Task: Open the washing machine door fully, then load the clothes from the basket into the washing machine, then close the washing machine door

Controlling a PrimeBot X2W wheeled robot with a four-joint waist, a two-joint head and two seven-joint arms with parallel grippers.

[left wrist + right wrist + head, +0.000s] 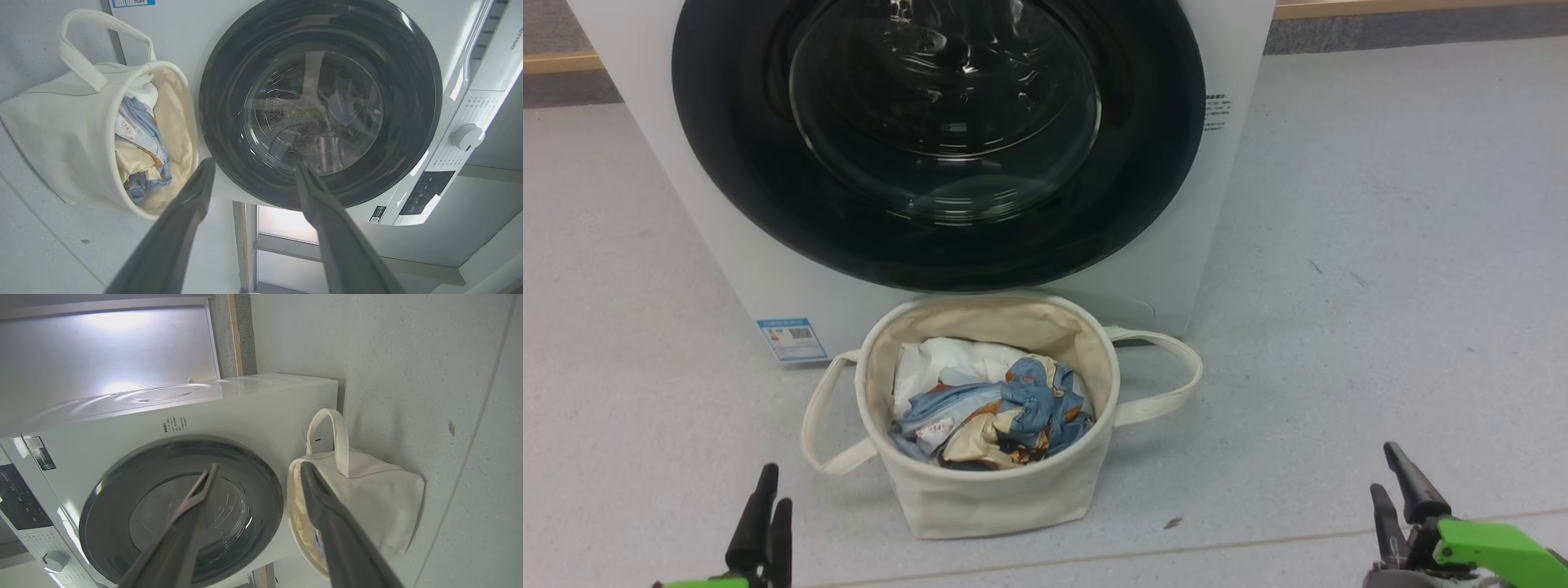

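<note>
Now the washing machine door (939,139) sits shut, its black rim flush against the white front of the washing machine (727,269). The basket (988,498) stands on the floor (1380,286) just in front of it. The clothes (1013,408) lie crumpled inside, next to a plain white cloth (947,359). The left hand (774,490) and right hand (1384,469) hover low on either side of the basket, well apart from it. Both are released, fingers spread, grasping nothing.

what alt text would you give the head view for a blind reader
A white washing machine with its round black-rimmed door shut stands on a grey floor, a cream basket of patterned clothes in front of it. The left gripper and right gripper sit low in the corners, empty.
</note>
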